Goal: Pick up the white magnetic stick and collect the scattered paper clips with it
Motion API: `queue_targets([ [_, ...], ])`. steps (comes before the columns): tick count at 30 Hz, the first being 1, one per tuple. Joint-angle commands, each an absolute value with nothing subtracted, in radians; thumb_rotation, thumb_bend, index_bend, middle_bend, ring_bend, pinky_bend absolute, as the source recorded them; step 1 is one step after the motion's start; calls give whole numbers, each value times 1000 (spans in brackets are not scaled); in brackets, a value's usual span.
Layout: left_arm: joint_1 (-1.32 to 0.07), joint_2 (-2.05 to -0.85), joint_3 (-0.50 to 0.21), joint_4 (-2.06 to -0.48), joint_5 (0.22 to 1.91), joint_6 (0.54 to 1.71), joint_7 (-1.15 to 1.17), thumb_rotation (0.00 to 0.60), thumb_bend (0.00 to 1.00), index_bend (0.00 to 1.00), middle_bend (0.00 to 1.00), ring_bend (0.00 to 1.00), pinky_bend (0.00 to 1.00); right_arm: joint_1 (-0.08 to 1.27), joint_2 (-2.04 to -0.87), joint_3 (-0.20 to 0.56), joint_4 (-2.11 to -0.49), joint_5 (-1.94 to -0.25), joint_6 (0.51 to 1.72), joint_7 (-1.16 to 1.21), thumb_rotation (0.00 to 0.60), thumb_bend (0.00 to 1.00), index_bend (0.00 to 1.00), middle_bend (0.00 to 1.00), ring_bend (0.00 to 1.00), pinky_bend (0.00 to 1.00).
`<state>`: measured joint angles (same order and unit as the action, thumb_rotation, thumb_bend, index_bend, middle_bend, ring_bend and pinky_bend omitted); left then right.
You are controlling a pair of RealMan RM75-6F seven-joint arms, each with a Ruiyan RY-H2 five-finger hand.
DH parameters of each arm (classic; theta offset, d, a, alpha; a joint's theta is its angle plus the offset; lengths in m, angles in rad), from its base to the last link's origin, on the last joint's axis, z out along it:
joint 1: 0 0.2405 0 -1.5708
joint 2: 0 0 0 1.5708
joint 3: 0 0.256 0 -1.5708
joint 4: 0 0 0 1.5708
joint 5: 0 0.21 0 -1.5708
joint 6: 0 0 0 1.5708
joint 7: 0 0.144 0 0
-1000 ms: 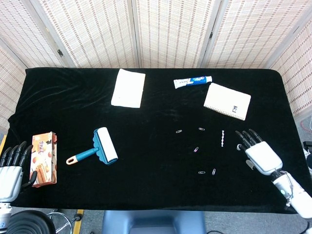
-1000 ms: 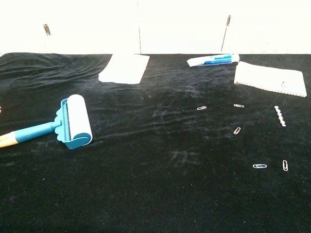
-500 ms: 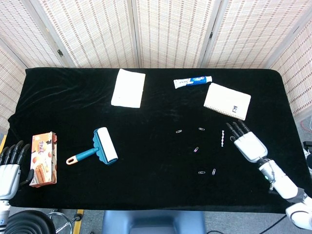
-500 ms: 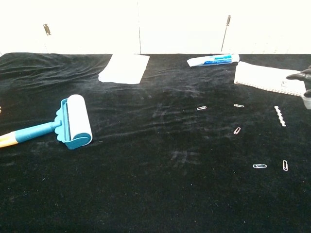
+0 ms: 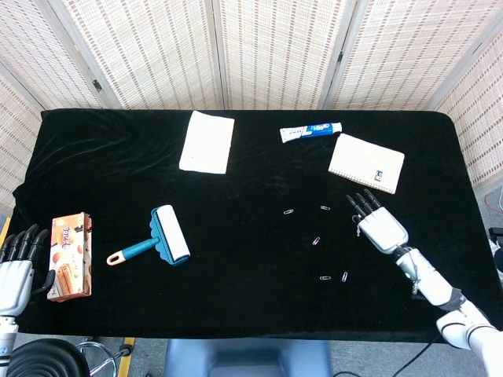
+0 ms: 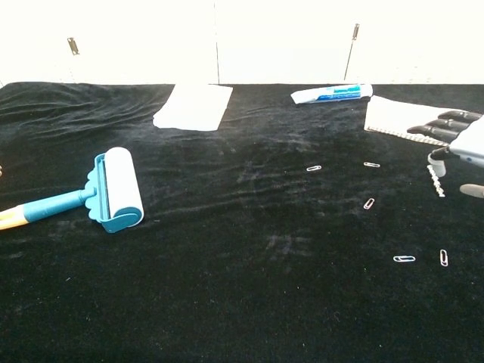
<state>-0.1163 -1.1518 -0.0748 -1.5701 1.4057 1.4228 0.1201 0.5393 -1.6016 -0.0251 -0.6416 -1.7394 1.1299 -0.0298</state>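
Note:
The white magnetic stick lies on the black cloth right of the clips; in the head view my right hand covers it. That right hand hovers over the stick with its fingers stretched out and apart, holding nothing. Several paper clips lie scattered left of it: two at the far side, one in the middle, two nearer me. My left hand is open at the table's front left corner, far from the clips.
A teal lint roller lies left of centre, and a snack box next to my left hand. At the back are a white cloth, a toothpaste tube and a white notebook.
My right hand has moved left and away from me, from the table's right edge to above the white stick. The left hand has barely shifted.

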Motion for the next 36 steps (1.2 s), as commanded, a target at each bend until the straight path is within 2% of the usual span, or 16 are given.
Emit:
queue_targets([
  [1,-118,-1152,-77,-1568,1396,1417,121,600,486,21,0,0,0,548,-1634,-40,-598,-1742,1137,8,600,337,432,0,0,0],
  [13,-122,-1146,-74,-1568,1387,1404,109,600,486,21,0,0,0,558,-1714,-71,-475,-1744,1175,100,600,339,438,0,0,0],
  [36,-130,-1142,-73,-1560,1378,1390,96,600,486,18,0,7,0,568,-1768,-101,-383,-1728,1172,123,600,338,560,27,16,0],
])
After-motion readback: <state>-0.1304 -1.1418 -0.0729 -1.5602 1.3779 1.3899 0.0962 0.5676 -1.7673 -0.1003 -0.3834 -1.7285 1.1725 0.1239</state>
